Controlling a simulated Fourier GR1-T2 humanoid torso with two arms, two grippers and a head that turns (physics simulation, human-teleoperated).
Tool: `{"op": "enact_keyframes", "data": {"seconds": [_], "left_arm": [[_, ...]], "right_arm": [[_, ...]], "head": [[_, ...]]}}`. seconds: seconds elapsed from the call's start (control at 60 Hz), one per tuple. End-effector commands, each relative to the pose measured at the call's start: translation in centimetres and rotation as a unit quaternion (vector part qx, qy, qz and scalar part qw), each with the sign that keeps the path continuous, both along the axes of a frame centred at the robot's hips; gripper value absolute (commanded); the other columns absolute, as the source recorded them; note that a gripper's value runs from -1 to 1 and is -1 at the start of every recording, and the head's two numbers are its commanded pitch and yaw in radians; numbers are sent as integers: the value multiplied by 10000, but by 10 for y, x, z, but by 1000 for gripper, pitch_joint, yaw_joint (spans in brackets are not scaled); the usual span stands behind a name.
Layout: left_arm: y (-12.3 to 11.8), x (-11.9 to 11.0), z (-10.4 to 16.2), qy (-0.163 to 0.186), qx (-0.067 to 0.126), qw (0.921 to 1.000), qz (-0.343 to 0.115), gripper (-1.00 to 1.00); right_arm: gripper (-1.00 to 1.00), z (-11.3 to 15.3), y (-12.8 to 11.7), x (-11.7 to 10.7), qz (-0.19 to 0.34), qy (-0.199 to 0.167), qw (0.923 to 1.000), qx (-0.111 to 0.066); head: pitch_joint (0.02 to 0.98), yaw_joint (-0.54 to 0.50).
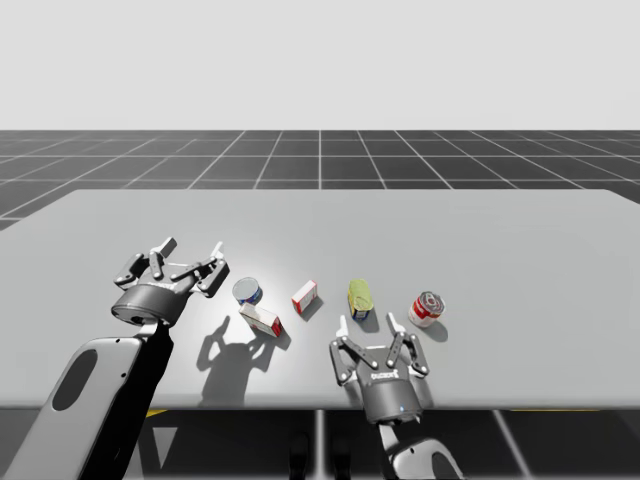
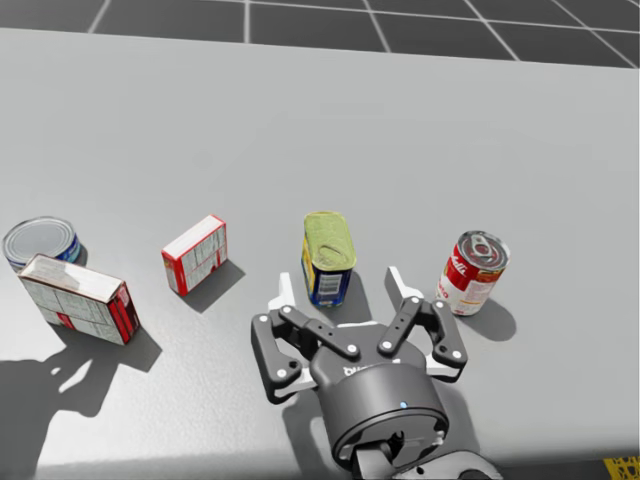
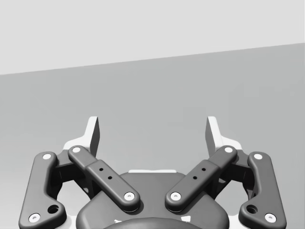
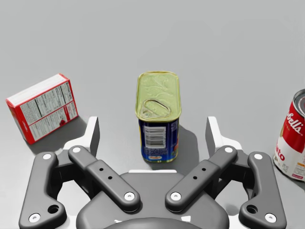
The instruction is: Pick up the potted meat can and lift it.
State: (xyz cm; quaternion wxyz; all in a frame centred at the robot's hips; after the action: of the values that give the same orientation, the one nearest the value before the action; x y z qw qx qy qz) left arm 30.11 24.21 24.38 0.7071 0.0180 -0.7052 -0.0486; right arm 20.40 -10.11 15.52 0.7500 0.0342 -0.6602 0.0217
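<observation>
High view: the potted meat can [image 1: 359,298] stood upright on the grey table [image 1: 520,250], at twelve o'clock from my right gripper [image 1: 368,325] and just past its fingertips. A small red-and-white box [image 1: 305,297] stood at the can's nine o'clock, and a red-and-white round can [image 1: 426,308] at its four o'clock. Farther toward nine o'clock were a blue round can [image 1: 248,292] and a longer red-and-white box [image 1: 260,320], and beyond them my left gripper [image 1: 190,250], fingers spread and holding nothing.

Head view: my right gripper [image 2: 340,285] sat at six o'clock of the potted meat can [image 2: 329,258]. Its jaws were wide apart, one finger on each side of the can's base, neither touching it. The round can [image 2: 473,272] stood at three o'clock and the small box [image 2: 196,254] at nine.

Left wrist view: my left gripper [image 3: 152,129] was wide open over bare table.

Right wrist view: the potted meat can [image 4: 158,117] stood dead ahead at twelve o'clock of my right gripper [image 4: 152,125], between the spread fingers, and I gripped nothing.
</observation>
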Motion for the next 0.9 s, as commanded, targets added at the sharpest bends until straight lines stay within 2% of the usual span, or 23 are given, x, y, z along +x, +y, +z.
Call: {"op": "enact_keyframes", "data": {"seconds": [0.017, 0.2, 0.317, 0.5, 0.6, 0.633, 0.683, 0.7, 0.717, 0.767, 0.817, 0.9], "left_arm": [[0, 0, 0, 10, -3, 10000, 7, -1000], [0, 0, 0, 23, -4, 10000, 11, -1000], [0, 0, 0, 26, -10, 10000, 9, -1000], [0, 0, 0, 23, -9, 10000, 17, -1000], [0, 0, 0, 21, -9, 10000, 18, -1000], [0, 0, 0, 22, -8, 10000, 18, -1000], [0, 0, 0, 23, -7, 10000, 18, -1000], [0, 0, 0, 23, -6, 10000, 18, -1000], [0, 0, 0, 22, -6, 10000, 17, -1000], [0, 0, 0, 20, -1, 10000, 16, -1000], [0, 0, 0, -26, 99, 9999, 93, -1000], [0, 0, 0, -5, 60, 10000, 59, -1000]], "right_arm": [[-1000, -14, 4, 15, -231, 147, 9995, -173], [-1000, -25, 7, 33, -364, 284, 9983, -365], [-1000, -29, 8, 44, -452, 379, 9977, -321], [-1000, -34, 12, 60, -492, 350, 9973, -424], [-1000, -37, 13, 66, -424, 445, 9974, -371], [-1000, -38, 13, 67, -426, 345, 9975, -451], [-1000, -39, 12, 67, -334, 404, 9977, -419], [-955, -40, 12, 67, -329, 394, 9978, -430], [735, -42, 12, 66, -370, 342, 9977, -449], [997, -42, 12, 66, -350, 362, 9977, -444], [1000, -42, 11, 66, -373, 394, 9976, -430], [1000, -42, 12, 65, -383, 390, 9974, -466]], "head": [[814, -153], [813, -153], [810, -156], [806, -158], [803, -161], [802, -162], [799, -163], [797, -164], [795, -165], [788, -166], [770, -168], [719, -169]]}}
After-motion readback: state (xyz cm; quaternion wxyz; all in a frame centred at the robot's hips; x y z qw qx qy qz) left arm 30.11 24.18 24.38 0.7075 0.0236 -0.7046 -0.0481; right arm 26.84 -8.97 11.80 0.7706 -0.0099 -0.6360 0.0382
